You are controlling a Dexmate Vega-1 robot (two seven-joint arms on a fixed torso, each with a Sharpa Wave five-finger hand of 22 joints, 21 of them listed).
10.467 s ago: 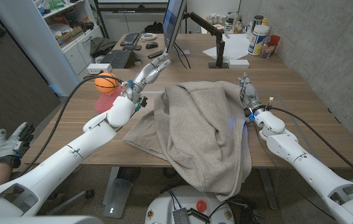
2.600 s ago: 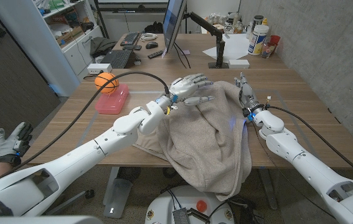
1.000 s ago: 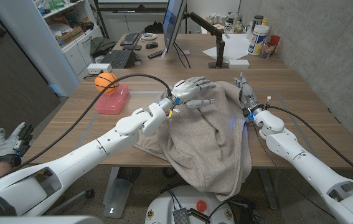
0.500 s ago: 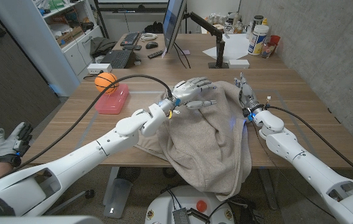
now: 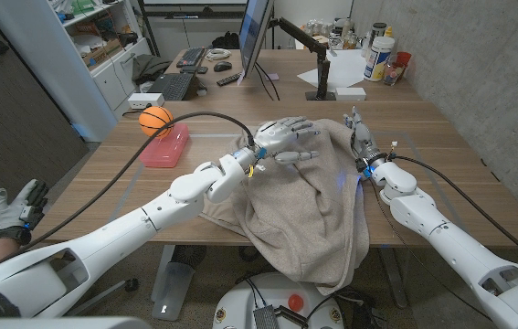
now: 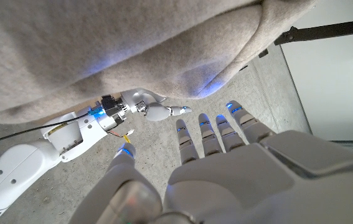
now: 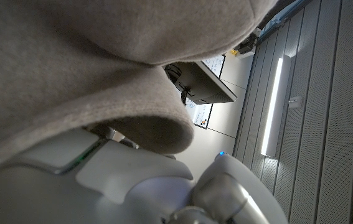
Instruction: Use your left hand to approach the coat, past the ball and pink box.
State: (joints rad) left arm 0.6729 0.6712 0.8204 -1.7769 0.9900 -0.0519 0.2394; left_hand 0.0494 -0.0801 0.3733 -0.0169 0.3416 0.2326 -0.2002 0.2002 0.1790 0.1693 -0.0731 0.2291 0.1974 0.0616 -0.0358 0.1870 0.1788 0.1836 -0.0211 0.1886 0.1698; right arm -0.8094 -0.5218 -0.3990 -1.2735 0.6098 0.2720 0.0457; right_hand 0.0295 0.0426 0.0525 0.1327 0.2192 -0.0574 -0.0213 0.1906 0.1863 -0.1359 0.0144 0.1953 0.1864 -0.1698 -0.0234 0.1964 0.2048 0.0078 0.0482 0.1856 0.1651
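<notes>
Left hand hovers with fingers spread and empty over the far edge of the coat, which sprawls across the table and droops off the near edge. Soft, floppy, probably light: bunch a fold near the far edge.

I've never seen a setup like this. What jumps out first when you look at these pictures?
The big beige coat sprawls across the middle of the wooden table and hangs over its near edge. The robot's left hand hovers with fingers spread over the coat's far end, while the right hand stands at the coat's right edge. Off to the left sit an orange ball and a pink box.
</notes>
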